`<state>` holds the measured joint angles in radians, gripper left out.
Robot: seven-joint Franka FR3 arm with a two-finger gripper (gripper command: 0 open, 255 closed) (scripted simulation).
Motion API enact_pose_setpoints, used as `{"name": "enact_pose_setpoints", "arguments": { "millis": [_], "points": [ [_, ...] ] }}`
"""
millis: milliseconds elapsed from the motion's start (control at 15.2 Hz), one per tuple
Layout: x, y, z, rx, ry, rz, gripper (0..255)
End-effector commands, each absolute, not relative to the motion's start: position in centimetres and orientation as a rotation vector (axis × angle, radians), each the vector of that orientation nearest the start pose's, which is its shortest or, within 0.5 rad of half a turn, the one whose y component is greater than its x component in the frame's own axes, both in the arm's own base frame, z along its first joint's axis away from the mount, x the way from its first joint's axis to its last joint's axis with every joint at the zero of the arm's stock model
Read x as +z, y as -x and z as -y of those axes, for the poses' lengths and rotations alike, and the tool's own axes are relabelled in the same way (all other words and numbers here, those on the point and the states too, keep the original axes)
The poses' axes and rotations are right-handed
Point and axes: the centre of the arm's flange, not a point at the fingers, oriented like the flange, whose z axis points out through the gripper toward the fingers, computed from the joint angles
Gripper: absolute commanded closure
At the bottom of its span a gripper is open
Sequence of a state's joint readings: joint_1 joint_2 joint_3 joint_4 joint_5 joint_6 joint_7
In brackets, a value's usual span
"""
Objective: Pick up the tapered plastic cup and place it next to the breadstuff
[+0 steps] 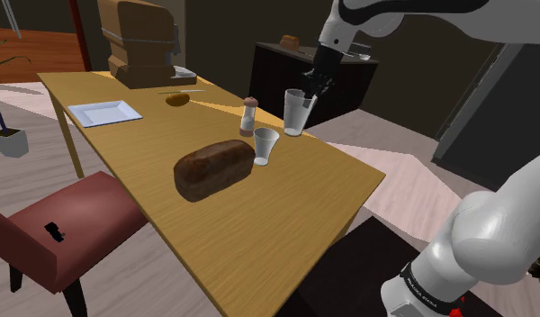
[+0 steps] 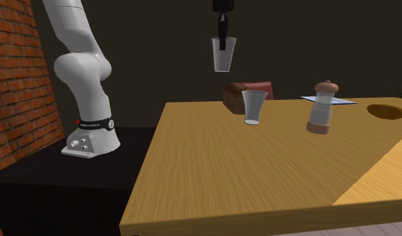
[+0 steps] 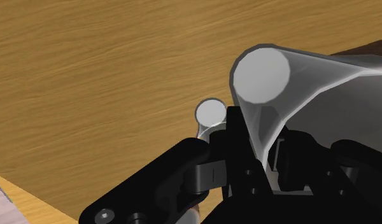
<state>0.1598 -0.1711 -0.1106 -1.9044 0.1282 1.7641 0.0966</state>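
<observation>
My gripper (image 1: 311,94) is shut on the rim of a clear tapered cup (image 1: 296,113), which hangs upright in the air above the far side of the wooden table (image 1: 286,207). In the second exterior view the cup (image 2: 224,53) hangs from the gripper (image 2: 223,42) well above the tabletop. The wrist view shows the gripper (image 3: 256,137) clasping the cup's wall (image 3: 291,76). A dark brown bread loaf (image 1: 214,167) lies mid-table, below the held cup and towards the shoulder view's left. A second clear cup (image 1: 265,146) stands right beside the loaf.
A pepper mill (image 1: 248,115) stands near the second cup. Farther back lie a white plate (image 1: 104,113), a small brown lump (image 1: 177,99) and a wooden box (image 1: 142,40). A red chair (image 1: 66,230) stands at the table's near side.
</observation>
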Motion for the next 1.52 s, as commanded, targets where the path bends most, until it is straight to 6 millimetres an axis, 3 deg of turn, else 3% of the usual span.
{"name": "enact_pose_setpoints", "arguments": {
  "millis": [0, 198, 1452],
  "points": [
    [57.6, -50.9, -5.9, -0.03, 2.993, -0.105, 255],
    [57.6, -51.1, -9.5, -0.03, 2.993, -0.105, 255],
    [47.5, -51.1, -9.5, -0.03, 2.993, -0.105, 255]
  ]
}}
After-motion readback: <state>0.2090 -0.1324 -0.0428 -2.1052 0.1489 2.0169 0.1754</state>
